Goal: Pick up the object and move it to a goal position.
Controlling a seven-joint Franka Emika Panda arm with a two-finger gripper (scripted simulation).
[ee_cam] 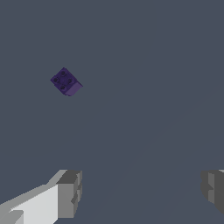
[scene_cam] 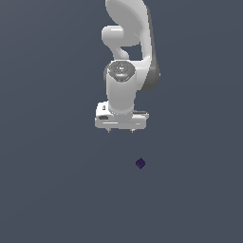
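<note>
Purple cube: the cube [scene_cam: 140, 163] is very dark, almost black, and tiny next to the robot's gripper.
Cube's top: the wrist view shows four small round dots on the top face of the cube [ee_cam: 65, 82].
Where the cube is: it lies alone on the flat grey floor [scene_cam: 47, 190], below the gripper and a little toward the exterior view's right. Nothing touches it.
Gripper: the white gripper [scene_cam: 120, 130] points straight down. Its two short fingers stand wide apart with only bare floor between them, so it is released and grasps nothing.
Fingers up close: in the wrist view one grey finger [ee_cam: 70, 193] shows on one side and the other finger [ee_cam: 213, 189] sits at the far edge, well apart. The cube is not between them.
Gripper and cube: they are apart, with a clear gap of floor between the fingertips and the cube.
Arm: the white arm [scene_cam: 126, 52] comes in from the top of the exterior view and bends down to the gripper.
Boxes or bowls: I cannot see any; the cube is inside nothing.
</note>
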